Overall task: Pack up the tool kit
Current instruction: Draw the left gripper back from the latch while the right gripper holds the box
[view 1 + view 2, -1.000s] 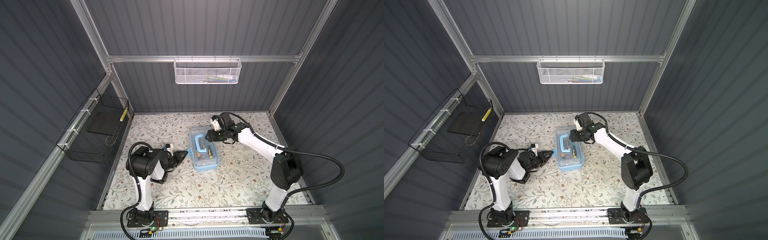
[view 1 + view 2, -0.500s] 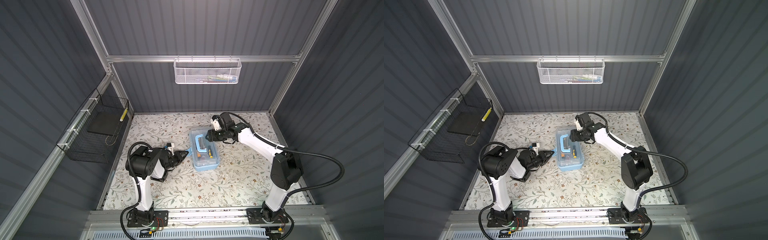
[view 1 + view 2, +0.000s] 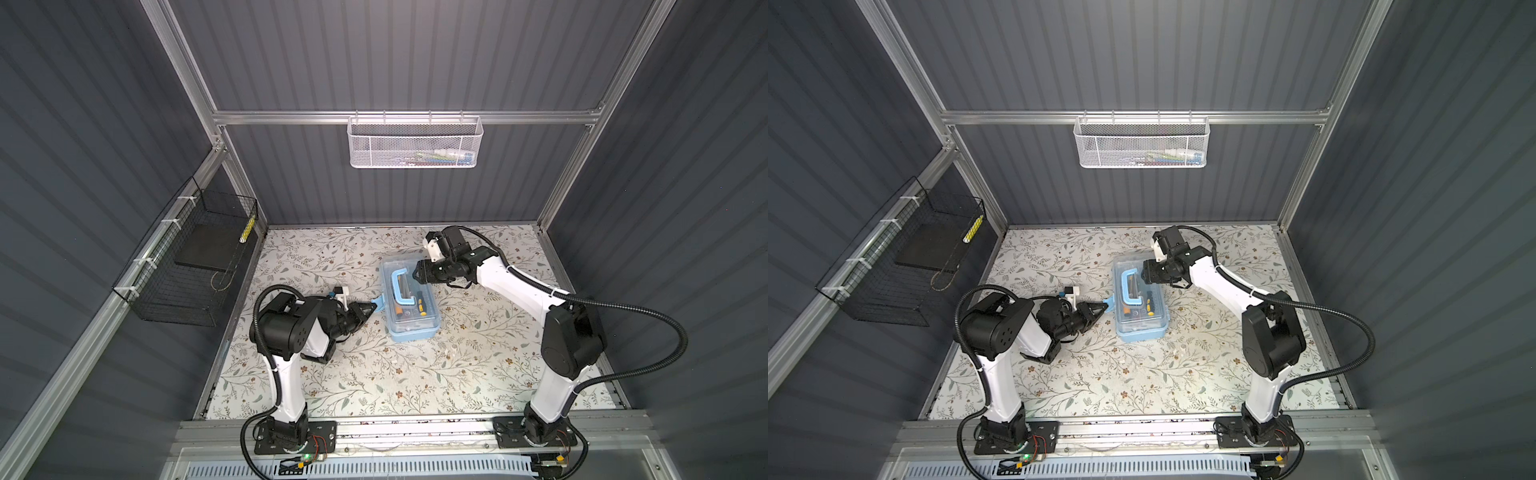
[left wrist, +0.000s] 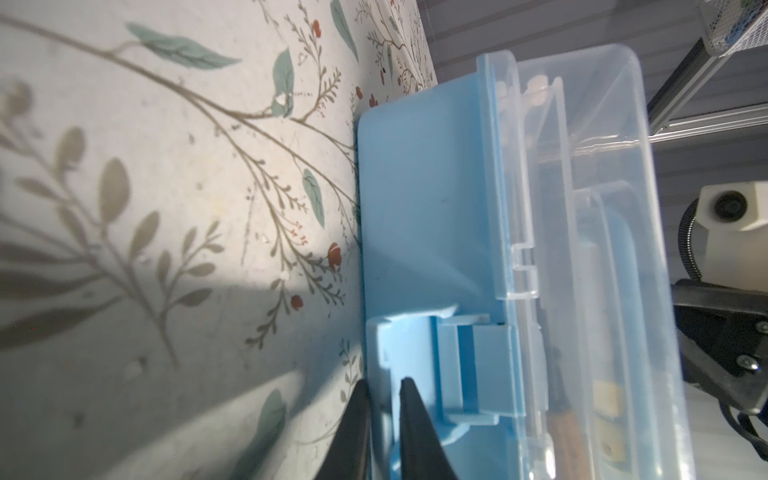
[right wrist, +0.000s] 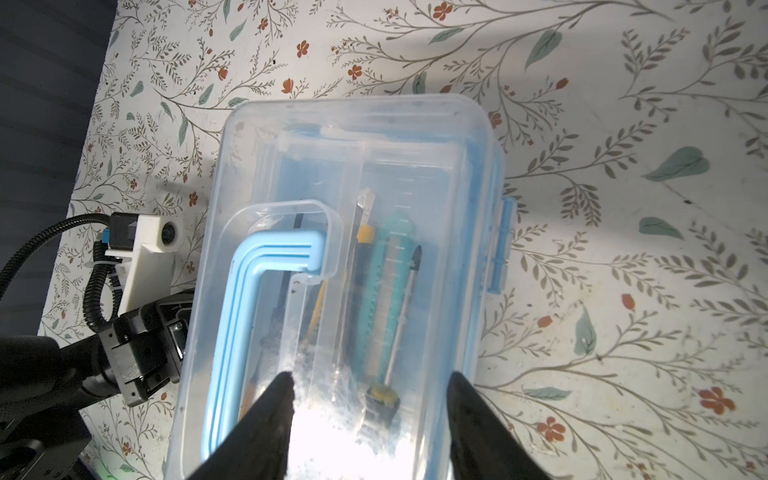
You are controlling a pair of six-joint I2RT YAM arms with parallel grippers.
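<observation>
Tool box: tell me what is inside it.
Through the clear lid: a teal utility knife, a screwdriver beside it, and another yellow-marked tool. The blue handle and glare hide the rest.

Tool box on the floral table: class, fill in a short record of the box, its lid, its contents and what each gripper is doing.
box: light-blue tool box, flat on the floral table
lid: clear lid, down on the box
contents: teal utility knife and screwdriver, seen through the lid
left gripper: pinching the side latch
right gripper: jaws apart, over the lid beside the blue handle
</observation>
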